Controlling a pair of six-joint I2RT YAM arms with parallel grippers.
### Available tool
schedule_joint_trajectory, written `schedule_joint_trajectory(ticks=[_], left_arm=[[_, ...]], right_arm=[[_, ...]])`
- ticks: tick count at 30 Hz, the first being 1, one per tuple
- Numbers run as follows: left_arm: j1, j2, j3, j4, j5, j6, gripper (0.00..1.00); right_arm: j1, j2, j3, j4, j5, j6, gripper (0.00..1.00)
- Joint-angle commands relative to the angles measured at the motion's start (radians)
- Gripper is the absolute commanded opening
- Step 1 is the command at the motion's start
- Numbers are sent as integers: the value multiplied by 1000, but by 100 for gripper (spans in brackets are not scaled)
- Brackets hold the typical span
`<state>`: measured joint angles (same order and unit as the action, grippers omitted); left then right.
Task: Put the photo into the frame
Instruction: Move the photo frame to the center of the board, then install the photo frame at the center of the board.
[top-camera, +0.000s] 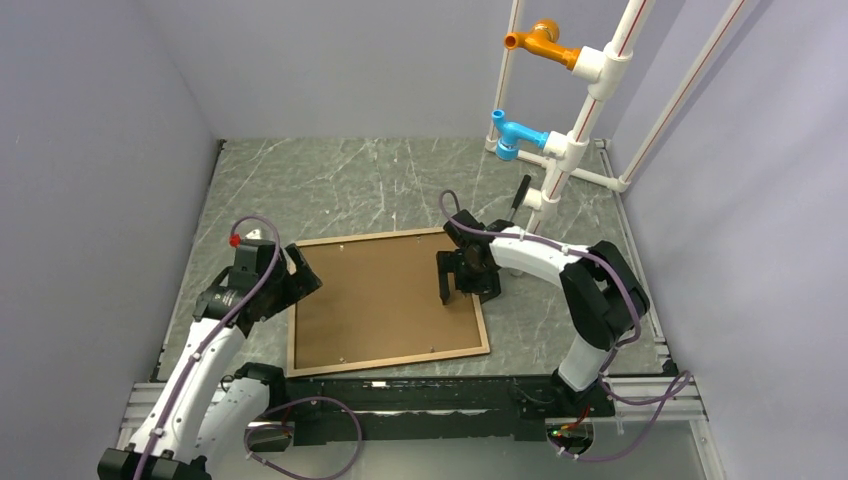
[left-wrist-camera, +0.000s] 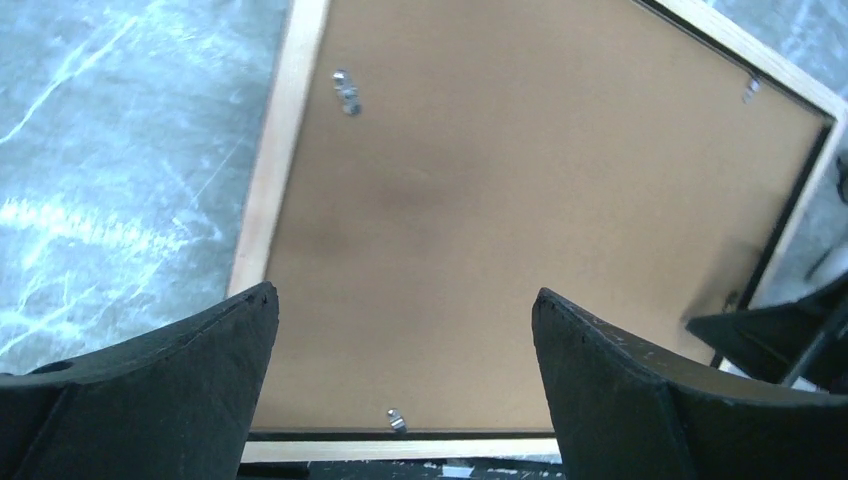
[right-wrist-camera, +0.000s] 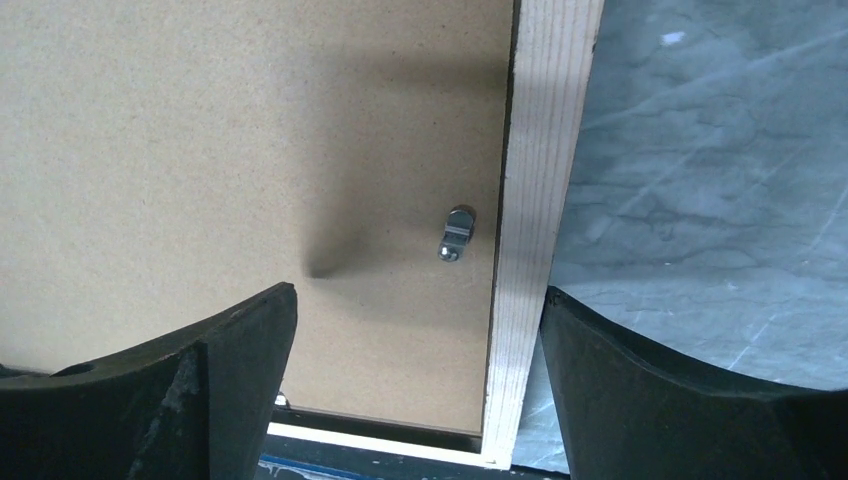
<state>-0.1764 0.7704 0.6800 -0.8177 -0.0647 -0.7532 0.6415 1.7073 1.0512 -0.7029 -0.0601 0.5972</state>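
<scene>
Currently one frame (top-camera: 388, 360), one backing board (top-camera: 380, 298); left claw (left-wrist-camera: 405, 292), right claw (right-wrist-camera: 420, 292) both spread.

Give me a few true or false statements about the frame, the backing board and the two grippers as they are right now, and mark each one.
1. The frame lies flat on the table with its wooden back up. True.
2. The backing board lies on the table beside the frame. False: it sits inside the frame's rails.
3. The right gripper is open over the frame's right side. True.
4. The left gripper is shut on a corner of the frame. False: it is open at the frame's left side and holds nothing.
5. The photo lies picture side up on the backing board. False: no photo shows in any view; the board's brown surface is bare apart from small metal tabs.
</scene>
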Motion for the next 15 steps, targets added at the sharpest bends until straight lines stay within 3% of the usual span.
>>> schedule_joint_trajectory(ticks=[1, 6, 15], left_arm=[[-3, -28, 19, 77, 124, 114, 99], [-3, -29, -6, 150, 235, 146, 99], [-3, 30, -19, 185, 300, 133, 99]], right_arm=[[48, 1, 71, 20, -27, -8, 90], [61, -4, 67, 3, 26, 7, 88], [32, 40, 89, -45, 124, 6, 81]])
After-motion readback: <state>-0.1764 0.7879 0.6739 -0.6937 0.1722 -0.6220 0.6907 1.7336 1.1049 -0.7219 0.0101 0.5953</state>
